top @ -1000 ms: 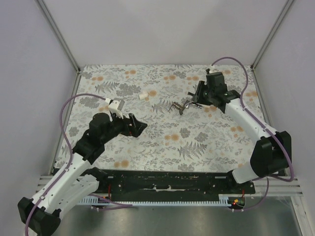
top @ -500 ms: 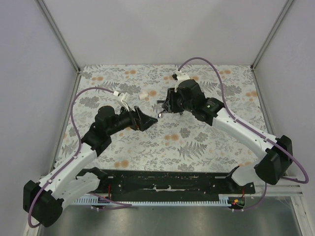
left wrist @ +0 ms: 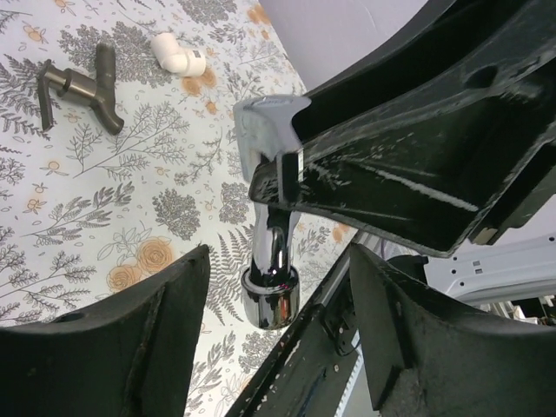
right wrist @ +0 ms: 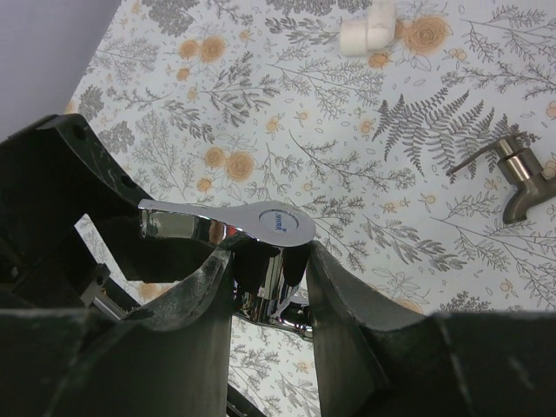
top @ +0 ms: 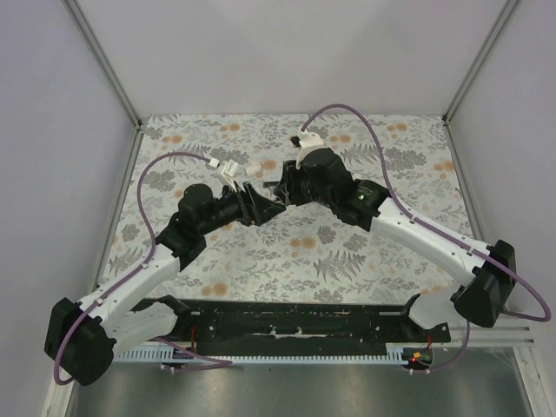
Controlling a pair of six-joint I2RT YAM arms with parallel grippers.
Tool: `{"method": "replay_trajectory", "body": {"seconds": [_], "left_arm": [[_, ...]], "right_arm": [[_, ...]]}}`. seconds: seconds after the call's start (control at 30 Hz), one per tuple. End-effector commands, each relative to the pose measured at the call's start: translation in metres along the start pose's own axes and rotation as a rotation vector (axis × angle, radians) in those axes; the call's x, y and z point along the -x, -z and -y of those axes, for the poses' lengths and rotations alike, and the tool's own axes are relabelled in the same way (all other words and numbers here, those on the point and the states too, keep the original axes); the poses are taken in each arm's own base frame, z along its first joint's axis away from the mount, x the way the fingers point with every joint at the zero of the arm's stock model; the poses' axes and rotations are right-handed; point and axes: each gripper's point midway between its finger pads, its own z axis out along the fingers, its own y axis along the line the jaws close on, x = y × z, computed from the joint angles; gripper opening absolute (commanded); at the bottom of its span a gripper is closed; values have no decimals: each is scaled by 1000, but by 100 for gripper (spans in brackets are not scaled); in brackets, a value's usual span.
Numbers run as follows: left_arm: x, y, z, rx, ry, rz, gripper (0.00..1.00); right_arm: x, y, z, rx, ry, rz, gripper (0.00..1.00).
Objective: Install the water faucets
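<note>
Faucets: two; chrome faucet [right wrist: 261, 228] held up between both claws, dark faucet [right wrist: 521, 178] lay on counter [top: 347, 252].
White elbow [left wrist: 178, 55]: one, on counter.
Right claw [right wrist: 268, 269]: clamped the chrome faucet.
Left claw [left wrist: 278, 287]: gaped around its spout.

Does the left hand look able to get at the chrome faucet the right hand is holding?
Likely yes: the chrome faucet hangs inside the open left hand; the right hand grips it only near its handle.

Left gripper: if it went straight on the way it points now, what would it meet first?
The chrome faucet held in the right gripper; it sits just ahead, in line with the gap between the open fingers of the left gripper. Depth is unclear.
</note>
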Motion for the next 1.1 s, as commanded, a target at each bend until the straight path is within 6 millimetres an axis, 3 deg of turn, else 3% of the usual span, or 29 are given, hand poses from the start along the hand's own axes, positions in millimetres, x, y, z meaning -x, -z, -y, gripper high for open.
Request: {"method": "replay_trajectory", "body": {"seconds": [0.0, 0.4, 0.5, 0.63, 0.77, 0.83, 0.97, 1.07], "left_arm": [[10, -2, 10, -42, 22, 57, 69], [16, -6, 14, -70, 29, 87, 60], [17, -7, 15, -75, 34, 96, 54], [18, -8, 13, -71, 37, 102, 38], [20, -7, 9, -49, 37, 124, 8], [21, -6, 5, -25, 29, 137, 2], [18, 2, -11, 64, -2, 140, 2], [10, 11, -32, 171, -13, 121, 2]], "right_arm": [[50, 23, -18, 56, -47, 170, 0], [44, 20, -30, 95, -63, 160, 0], [44, 20, -34, 112, -75, 160, 0], [39, 17, -37, 129, -84, 148, 0], [31, 11, -35, 130, -91, 141, 0], [26, 8, -32, 119, -95, 133, 12], [28, 11, -22, 82, -78, 136, 58], [31, 9, -2, 33, -69, 116, 79]]}}
